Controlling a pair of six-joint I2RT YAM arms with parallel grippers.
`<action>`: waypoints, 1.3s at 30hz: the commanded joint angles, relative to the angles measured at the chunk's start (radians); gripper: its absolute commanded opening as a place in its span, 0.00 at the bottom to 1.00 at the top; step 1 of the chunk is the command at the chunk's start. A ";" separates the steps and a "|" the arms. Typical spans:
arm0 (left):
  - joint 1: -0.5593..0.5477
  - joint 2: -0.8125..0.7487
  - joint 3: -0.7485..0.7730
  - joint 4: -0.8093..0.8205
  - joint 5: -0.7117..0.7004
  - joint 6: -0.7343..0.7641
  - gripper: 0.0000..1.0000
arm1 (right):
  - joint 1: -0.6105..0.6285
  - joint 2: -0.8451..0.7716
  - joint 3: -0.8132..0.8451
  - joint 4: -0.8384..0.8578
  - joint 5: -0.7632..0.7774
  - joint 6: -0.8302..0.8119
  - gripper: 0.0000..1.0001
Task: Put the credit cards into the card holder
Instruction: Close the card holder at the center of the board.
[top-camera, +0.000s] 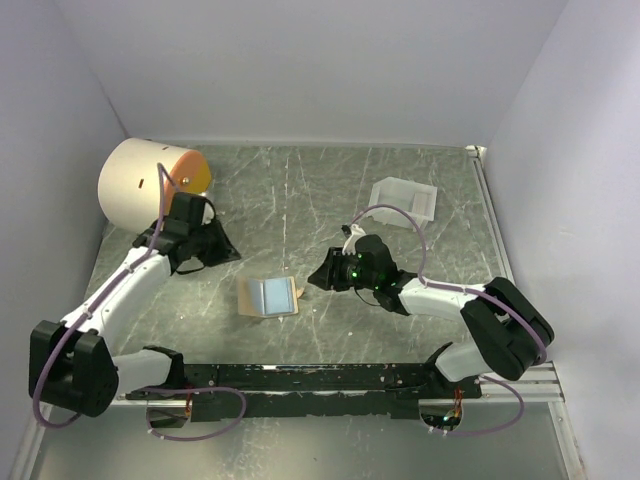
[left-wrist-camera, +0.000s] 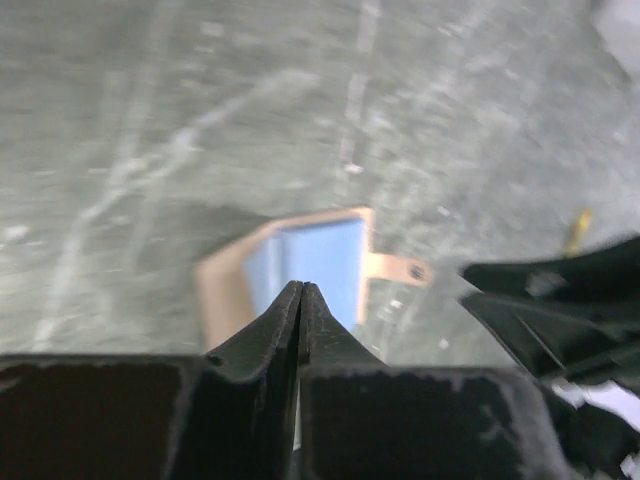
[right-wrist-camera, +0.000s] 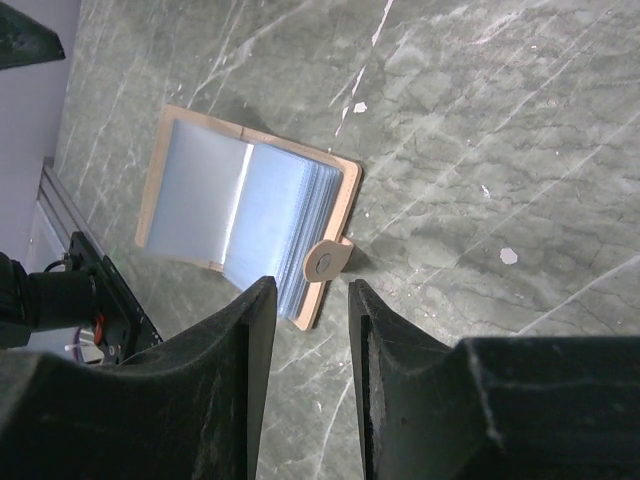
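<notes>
The tan card holder (top-camera: 268, 296) lies open on the table, pale blue pockets up, its snap tab pointing right. It also shows in the left wrist view (left-wrist-camera: 320, 255) and the right wrist view (right-wrist-camera: 200, 190). My left gripper (top-camera: 228, 252) is shut, above and to the left of the holder; its fingertips (left-wrist-camera: 300, 290) meet in front of the holder's blue pockets. My right gripper (top-camera: 318, 280) is open and empty (right-wrist-camera: 311, 287), just right of the holder, with the snap tab (right-wrist-camera: 322, 262) right beyond its tips. No credit card shows in any view.
A big cream cylinder with an orange face (top-camera: 148, 182) lies at the back left, close behind the left arm. A white box-like tray (top-camera: 403, 198) stands at the back right. White walls close in the table on three sides.
</notes>
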 joint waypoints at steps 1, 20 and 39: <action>0.090 0.005 -0.046 -0.182 -0.133 0.060 0.07 | -0.006 0.002 0.008 -0.002 0.021 0.000 0.35; 0.091 0.153 -0.159 -0.016 0.081 0.046 0.07 | -0.006 -0.014 0.024 -0.048 0.051 -0.004 0.34; -0.037 0.181 -0.190 0.325 0.364 0.006 0.09 | -0.012 0.018 0.022 0.029 -0.059 -0.001 0.34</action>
